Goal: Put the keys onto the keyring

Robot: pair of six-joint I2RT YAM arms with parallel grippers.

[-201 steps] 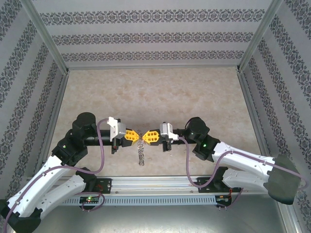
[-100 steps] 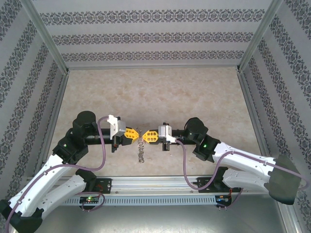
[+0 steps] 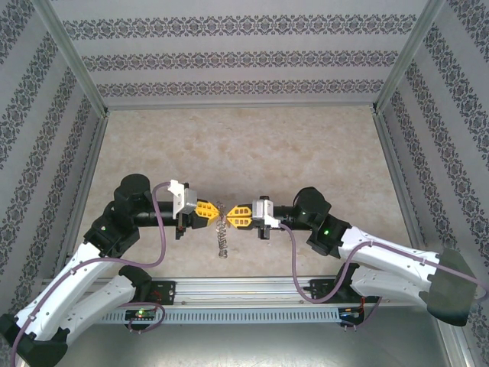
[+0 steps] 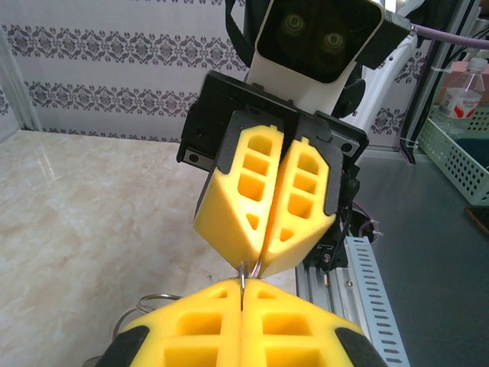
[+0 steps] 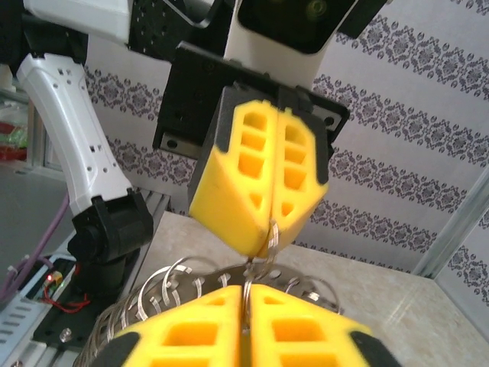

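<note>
Where the left wrist view looks beyond the near edge of the counter (image 3: 244, 145), a pale green basket (image 4: 457, 162) stands on a grey surface. A red-labelled bottle (image 4: 463, 96) rises at its rim; whether it stands inside the basket I cannot tell. Over the counter, near the middle of its near edge, the left end effector (image 3: 213, 212) and the right end effector (image 3: 231, 215) meet tip to tip, almost touching. The left is clenched, its yellow pads (image 4: 294, 191) pressed flat together, while the right is just starting to open, and each has a thin wire of the keyring (image 3: 222, 238) at its tip. From there the keyring hangs as a silvery loop between the two tips, toward the near edge. Whether its lower end rests on the counter I cannot tell. Seen from the wrists, its rings curl just under the pads.
</note>
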